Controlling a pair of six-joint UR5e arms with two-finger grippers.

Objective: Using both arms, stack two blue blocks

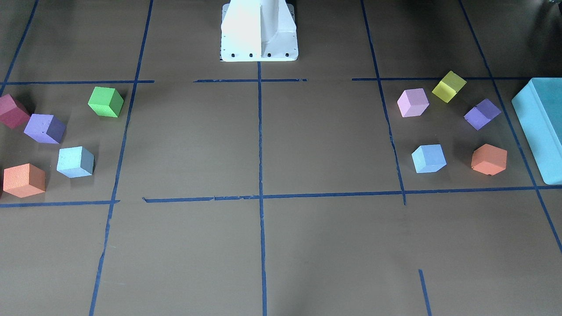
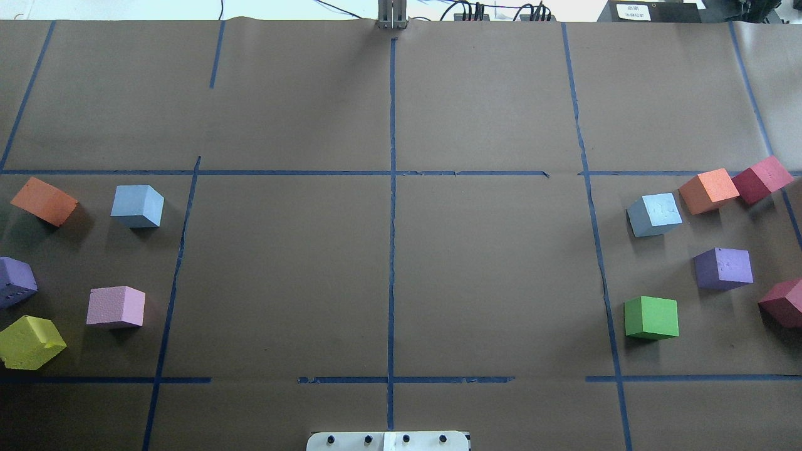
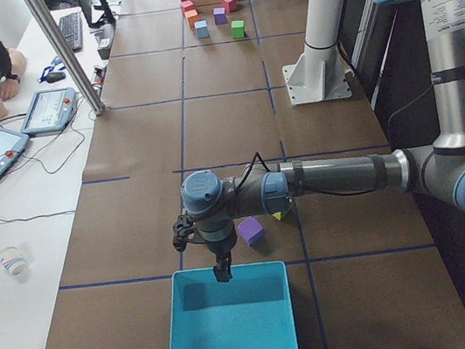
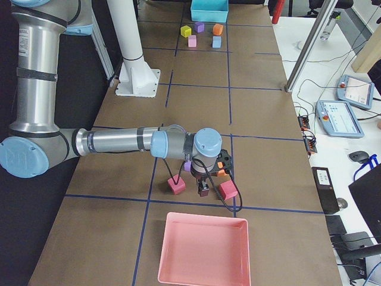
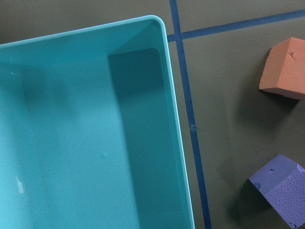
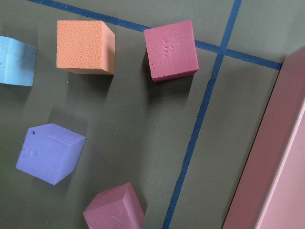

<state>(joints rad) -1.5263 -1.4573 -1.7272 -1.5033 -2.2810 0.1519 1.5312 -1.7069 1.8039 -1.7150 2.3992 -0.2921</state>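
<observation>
One pale blue block lies on the table's left side among other cubes; it also shows in the front view. The other blue block lies on the right side beside an orange cube, and shows in the front view and at the right wrist view's left edge. My left gripper hangs over the teal box's rim on the cubes' side. My right gripper hangs over the right cube cluster. Both show only in side views, so I cannot tell open or shut.
The large teal box stands at the table's left end, and a pink tray at the right end. Purple, orange, green, yellow, pink and dark red cubes lie around both blue blocks. The white base pedestal stands at the middle.
</observation>
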